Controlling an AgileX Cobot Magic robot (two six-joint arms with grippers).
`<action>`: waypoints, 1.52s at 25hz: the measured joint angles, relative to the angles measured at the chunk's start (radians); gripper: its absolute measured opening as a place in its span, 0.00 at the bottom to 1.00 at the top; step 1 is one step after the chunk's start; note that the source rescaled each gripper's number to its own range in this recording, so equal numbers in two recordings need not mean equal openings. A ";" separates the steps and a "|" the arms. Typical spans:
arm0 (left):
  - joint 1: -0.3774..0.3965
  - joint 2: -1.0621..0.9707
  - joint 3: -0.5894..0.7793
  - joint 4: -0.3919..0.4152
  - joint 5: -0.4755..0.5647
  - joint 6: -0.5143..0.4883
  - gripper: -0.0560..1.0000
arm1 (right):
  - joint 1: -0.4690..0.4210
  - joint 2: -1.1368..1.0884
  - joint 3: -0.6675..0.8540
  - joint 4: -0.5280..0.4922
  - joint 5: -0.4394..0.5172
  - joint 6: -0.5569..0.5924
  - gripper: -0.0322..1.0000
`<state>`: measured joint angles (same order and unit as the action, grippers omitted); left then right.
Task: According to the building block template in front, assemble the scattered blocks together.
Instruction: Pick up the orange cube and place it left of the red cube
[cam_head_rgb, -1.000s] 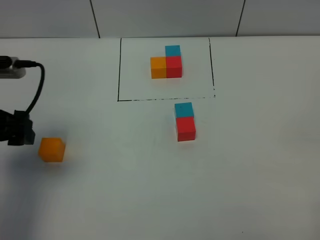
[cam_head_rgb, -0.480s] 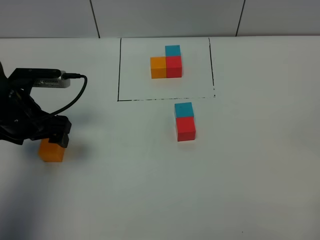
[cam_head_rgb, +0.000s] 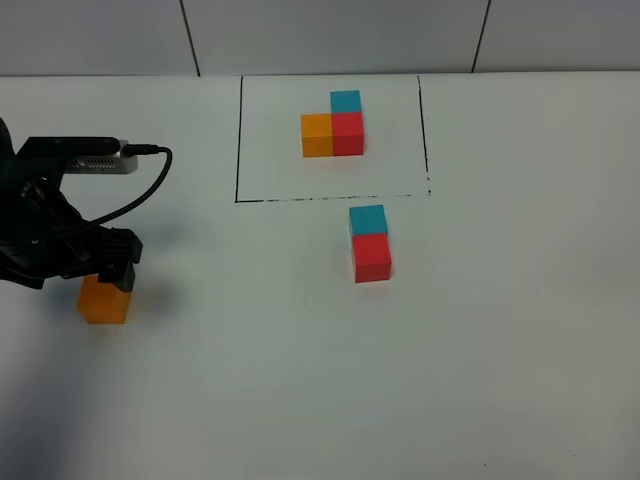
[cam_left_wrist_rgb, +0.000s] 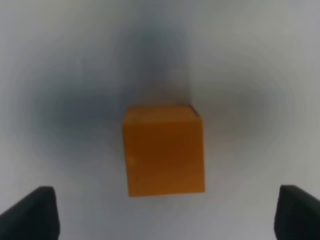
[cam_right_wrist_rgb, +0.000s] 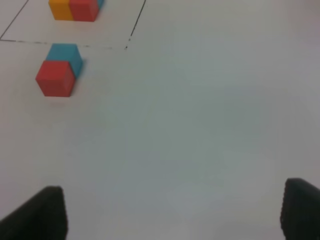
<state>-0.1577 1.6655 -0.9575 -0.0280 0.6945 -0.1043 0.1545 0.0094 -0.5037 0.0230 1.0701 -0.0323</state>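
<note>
left hand (cam_left_wrist_rgb: 164, 214) wide over half-hidden orange cube (cam_head_rgb: 103, 303); right hand (cam_right_wrist_rgb: 172, 212) wide, empty

From above, the left claw (cam_head_rgb: 108, 272) covers the orange cube's (cam_head_rgb: 103, 307) top. Up close the cube looks blurred, and the fingertips (cam_left_wrist_rgb: 35, 215) are cut off.

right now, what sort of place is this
Probably a robot test bench: a plain white tabletop, a black-lined rectangle template framing joined cubes, and a black left gripper over a loose orange cube.
</note>
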 joint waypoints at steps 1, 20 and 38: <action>0.000 0.002 0.000 0.018 -0.001 -0.014 0.98 | 0.000 0.000 0.000 0.000 0.000 0.000 0.74; 0.000 0.107 0.000 0.022 -0.086 -0.049 0.91 | 0.000 0.000 0.000 0.000 0.000 0.000 0.74; -0.022 0.200 0.001 0.003 -0.104 -0.054 0.83 | 0.000 0.000 0.000 0.000 0.000 0.000 0.74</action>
<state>-0.1799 1.8651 -0.9566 -0.0250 0.5903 -0.1586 0.1545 0.0094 -0.5037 0.0230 1.0701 -0.0323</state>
